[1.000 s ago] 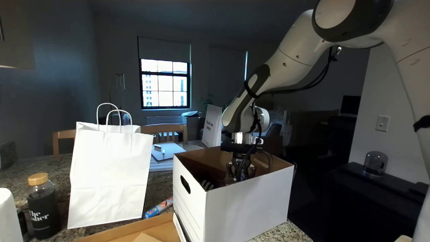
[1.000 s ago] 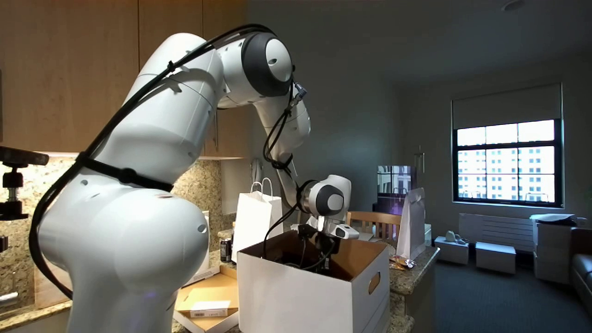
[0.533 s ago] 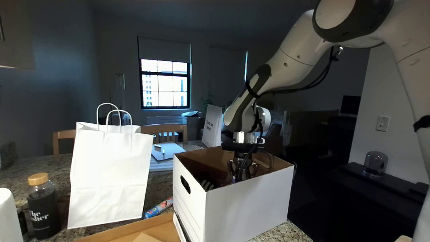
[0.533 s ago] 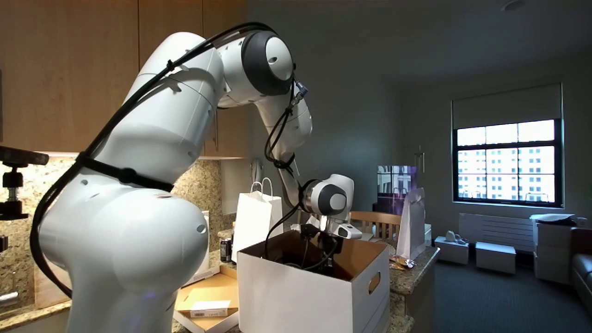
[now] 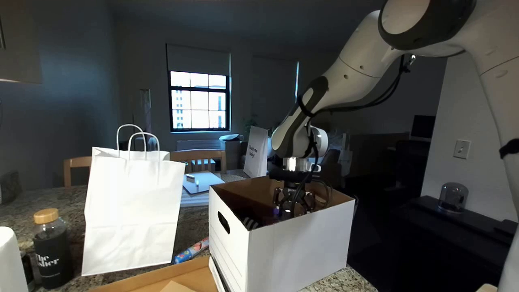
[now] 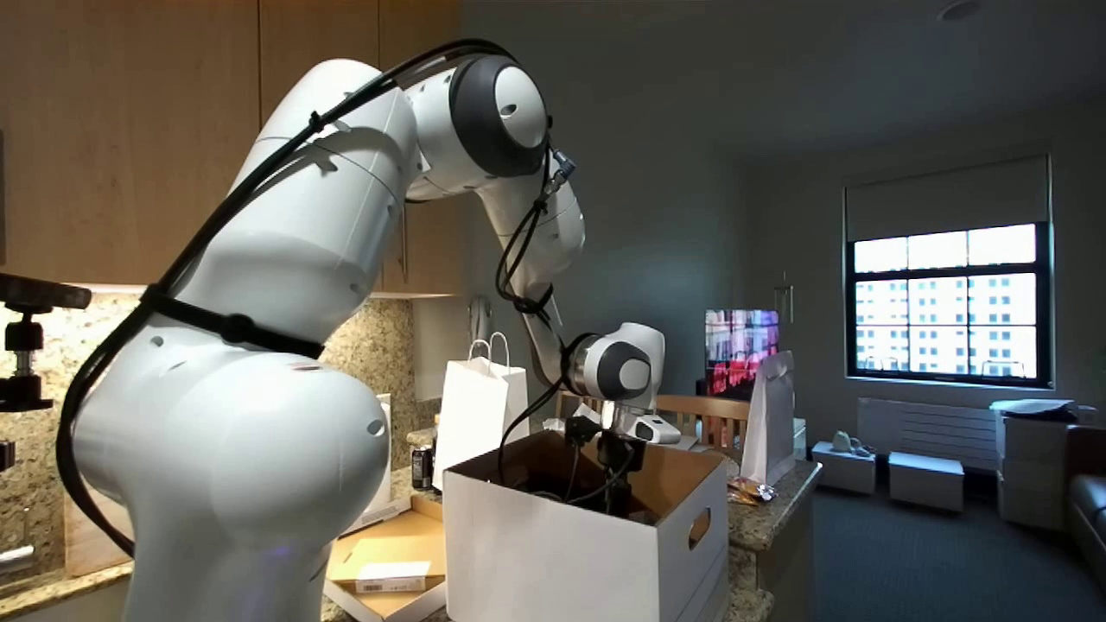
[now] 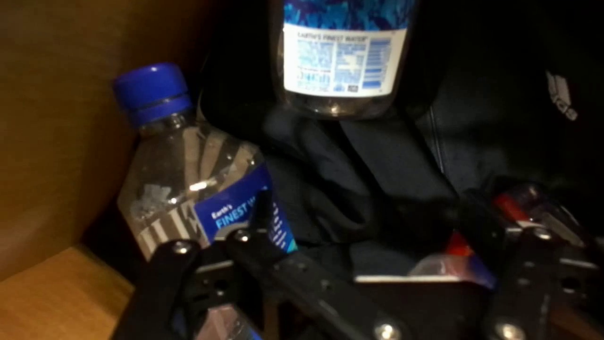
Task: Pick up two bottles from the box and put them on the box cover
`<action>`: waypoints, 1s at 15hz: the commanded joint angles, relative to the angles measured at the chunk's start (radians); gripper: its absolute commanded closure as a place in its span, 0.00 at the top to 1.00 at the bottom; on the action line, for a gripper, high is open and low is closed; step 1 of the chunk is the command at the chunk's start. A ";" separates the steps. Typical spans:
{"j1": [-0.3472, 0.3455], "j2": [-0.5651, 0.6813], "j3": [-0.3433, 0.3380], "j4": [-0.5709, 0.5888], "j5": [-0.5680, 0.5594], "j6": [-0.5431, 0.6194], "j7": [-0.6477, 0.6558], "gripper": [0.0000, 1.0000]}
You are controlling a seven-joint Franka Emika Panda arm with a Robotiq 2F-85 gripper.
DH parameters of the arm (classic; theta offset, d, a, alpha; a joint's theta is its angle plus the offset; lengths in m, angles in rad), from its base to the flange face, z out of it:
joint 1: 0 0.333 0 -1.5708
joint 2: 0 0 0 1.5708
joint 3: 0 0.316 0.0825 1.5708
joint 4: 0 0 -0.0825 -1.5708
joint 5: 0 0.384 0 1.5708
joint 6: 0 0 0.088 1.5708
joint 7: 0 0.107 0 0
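Note:
My gripper [image 7: 370, 210] is down inside the white box [image 5: 300, 247], its fingers spread apart with nothing held between them. A clear bottle [image 7: 165, 172] with a blue cap leans by the brown inner wall in the wrist view. The left finger [image 7: 262, 208] overlaps that bottle's blue label; whether they touch I cannot tell. Another bottle [image 7: 344, 61] with a white and blue label lies farther up, its top cut off by the frame. In an exterior view, the walls hide most of the fingers. The box cover [image 5: 162, 275] appears to be the shallow brown tray beside the box.
Dark fabric [image 7: 321, 179] lies under the bottles, and red-and-blue plastic [image 7: 457, 269] shows near the right finger. Beside the box stand a white paper bag [image 5: 134, 215] and a dark bottle with a wooden lid [image 5: 50, 251]. A flat carton [image 6: 393, 577] lies in the tray.
The jaws have spread wider over the last second. The hand has shifted slightly to the right in both exterior views, still inside the box.

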State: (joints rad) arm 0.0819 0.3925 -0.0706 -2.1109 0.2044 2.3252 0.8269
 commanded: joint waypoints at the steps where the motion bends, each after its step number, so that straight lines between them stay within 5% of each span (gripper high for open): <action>1: -0.022 -0.039 -0.022 -0.034 0.004 0.006 0.026 1.00; 15: -0.046 -0.060 -0.094 0.008 -0.051 -0.001 0.074 1.00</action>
State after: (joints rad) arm 0.0511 0.3546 -0.1666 -2.1010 0.1858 2.3257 0.8771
